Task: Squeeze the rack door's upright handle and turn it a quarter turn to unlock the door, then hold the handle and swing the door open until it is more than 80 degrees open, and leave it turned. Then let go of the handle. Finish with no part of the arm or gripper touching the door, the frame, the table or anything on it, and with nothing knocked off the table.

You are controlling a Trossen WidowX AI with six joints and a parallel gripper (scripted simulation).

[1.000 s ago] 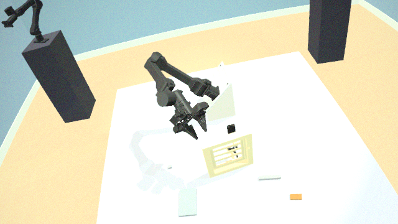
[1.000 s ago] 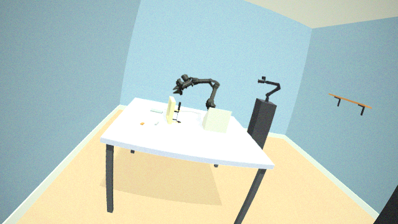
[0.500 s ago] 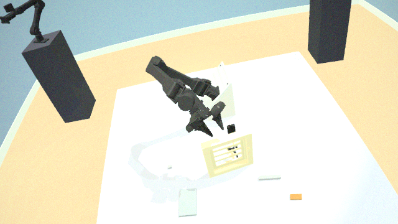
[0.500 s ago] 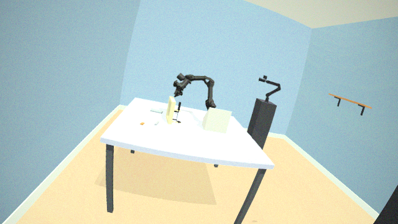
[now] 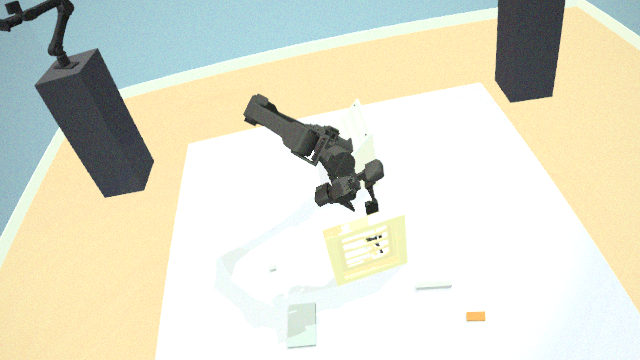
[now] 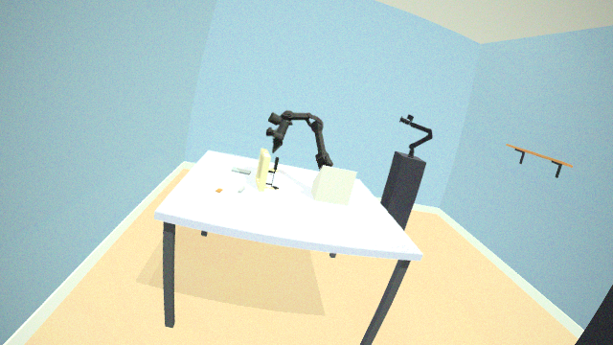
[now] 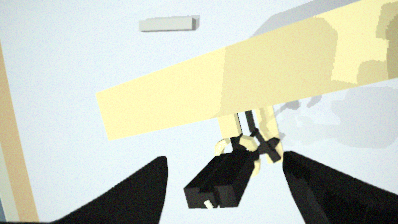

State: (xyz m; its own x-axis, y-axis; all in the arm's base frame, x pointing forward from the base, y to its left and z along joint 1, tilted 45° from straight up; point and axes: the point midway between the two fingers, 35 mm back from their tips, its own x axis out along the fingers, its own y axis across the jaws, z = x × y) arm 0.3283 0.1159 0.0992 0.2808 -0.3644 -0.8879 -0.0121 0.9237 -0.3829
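The pale yellow rack frame stands upright on the table, with its barred door looking closed within it. The black upright handle stands out from the door on the arm's side, joined to thin dark rods. My gripper is open and empty, tipped downward just above the handle. In the wrist view the handle's top shows between the two spread fingers, with a gap on each side. Contact is not visible. The handle's lower part is also visible in the wrist view.
A white box stands near the arm's base. Beyond the frame lie a pale bar, an orange block and a grey-green plate. A small pale block lies to one side.
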